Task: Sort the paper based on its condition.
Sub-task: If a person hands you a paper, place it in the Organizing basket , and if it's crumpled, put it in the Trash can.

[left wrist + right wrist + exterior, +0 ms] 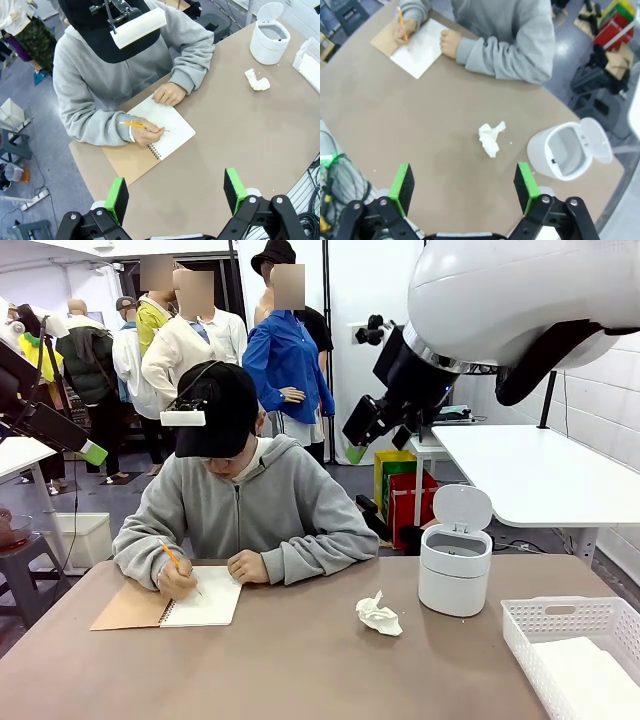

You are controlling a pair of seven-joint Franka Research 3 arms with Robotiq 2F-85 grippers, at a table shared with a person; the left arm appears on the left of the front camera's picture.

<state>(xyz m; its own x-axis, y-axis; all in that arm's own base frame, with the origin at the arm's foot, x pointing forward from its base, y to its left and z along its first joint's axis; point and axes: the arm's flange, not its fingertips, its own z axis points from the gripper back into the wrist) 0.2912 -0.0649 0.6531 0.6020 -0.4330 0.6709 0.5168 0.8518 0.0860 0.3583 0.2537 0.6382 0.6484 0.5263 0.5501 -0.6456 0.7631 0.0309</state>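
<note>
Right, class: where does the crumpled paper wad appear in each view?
Front view: crumpled paper wad right of centre, left of the white bin.
Left wrist view: wad upper right, below the bin.
Right wrist view: wad at centre, left of the bin.
Shared landmark: the bin.

The left end effector (176, 192) and right end effector (464, 181) both hang high above the counter's near side, empty, with jaws spread wide and green pads (117, 197) facing each other. The white right arm (520, 310) enters from the upper right, its black wrist angling down toward the middle.
</note>
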